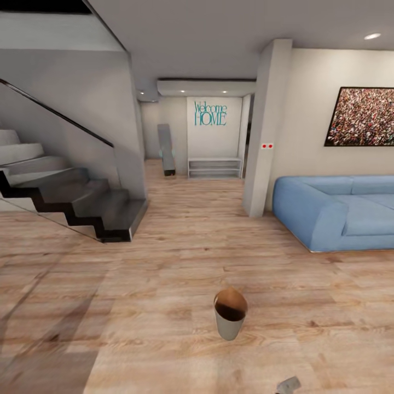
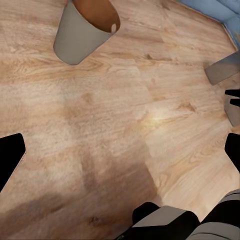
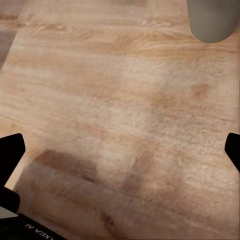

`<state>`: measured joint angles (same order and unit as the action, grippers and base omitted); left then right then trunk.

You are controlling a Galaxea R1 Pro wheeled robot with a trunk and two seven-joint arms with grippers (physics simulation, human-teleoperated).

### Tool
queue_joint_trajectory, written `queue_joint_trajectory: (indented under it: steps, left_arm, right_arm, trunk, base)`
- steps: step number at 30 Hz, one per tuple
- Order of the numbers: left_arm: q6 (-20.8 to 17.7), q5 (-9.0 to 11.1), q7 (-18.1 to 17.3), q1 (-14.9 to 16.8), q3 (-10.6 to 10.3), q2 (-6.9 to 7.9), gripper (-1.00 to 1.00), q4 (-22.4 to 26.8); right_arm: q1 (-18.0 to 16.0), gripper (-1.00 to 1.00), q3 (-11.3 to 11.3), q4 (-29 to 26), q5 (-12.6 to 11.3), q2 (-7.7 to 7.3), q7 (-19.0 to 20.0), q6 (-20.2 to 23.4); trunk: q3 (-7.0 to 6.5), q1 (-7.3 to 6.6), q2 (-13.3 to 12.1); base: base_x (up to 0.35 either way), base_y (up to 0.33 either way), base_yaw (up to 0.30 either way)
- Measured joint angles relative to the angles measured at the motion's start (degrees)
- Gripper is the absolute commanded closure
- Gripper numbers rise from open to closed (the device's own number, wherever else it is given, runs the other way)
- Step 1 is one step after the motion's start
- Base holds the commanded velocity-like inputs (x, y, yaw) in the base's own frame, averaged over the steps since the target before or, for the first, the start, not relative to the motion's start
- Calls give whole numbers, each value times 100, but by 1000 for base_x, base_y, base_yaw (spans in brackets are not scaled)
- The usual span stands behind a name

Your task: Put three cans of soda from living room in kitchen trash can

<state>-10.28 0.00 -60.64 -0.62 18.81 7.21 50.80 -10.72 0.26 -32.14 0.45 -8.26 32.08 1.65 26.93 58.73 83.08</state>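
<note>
The tash can (image 1: pixel 230 320) stands upright on the light wood floor just ahead of me, pale grey outside and glossy brown inside. It also shows in the left wrist view (image 2: pixel 82 32), and its grey wall shows in the right wrist view (image 3: pixel 212 20). My left gripper (image 2: pixel 120 152) is open over bare floor, its dark fingertips (image 2: pixel 10 157) far apart with nothing between them. My right gripper (image 3: pixel 120 150) is open the same way above the floor, short of the bin. The three can of soda are out of view.
A light-blue sofa (image 1: pixel 334 210) sits at the right below a framed picture (image 1: pixel 361 116). A white pillar (image 1: pixel 268 128) stands beside it. Dark stairs (image 1: pixel 71 197) rise at the left. A hallway with a low shelf (image 1: pixel 214 167) runs straight ahead.
</note>
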Motion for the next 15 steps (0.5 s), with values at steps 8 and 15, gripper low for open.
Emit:
queue_joint_trajectory:
  steps: [8, 15]
  left_arm:
    - [0, 0, 0, 0, 0, 0, -100, 0]
    - [0, 0, 0, 0, 0, 0, -100, 0]
  right_arm:
    - [0, -100, 0, 12, -1, 0, 0, -7]
    - [0, -100, 0, 14, -1, 0, 1, -6]
  trunk:
    - [0, 0, 0]
    - [0, 0, 0]
  base:
    - [346, 0, 0]
    - [346, 0, 0]
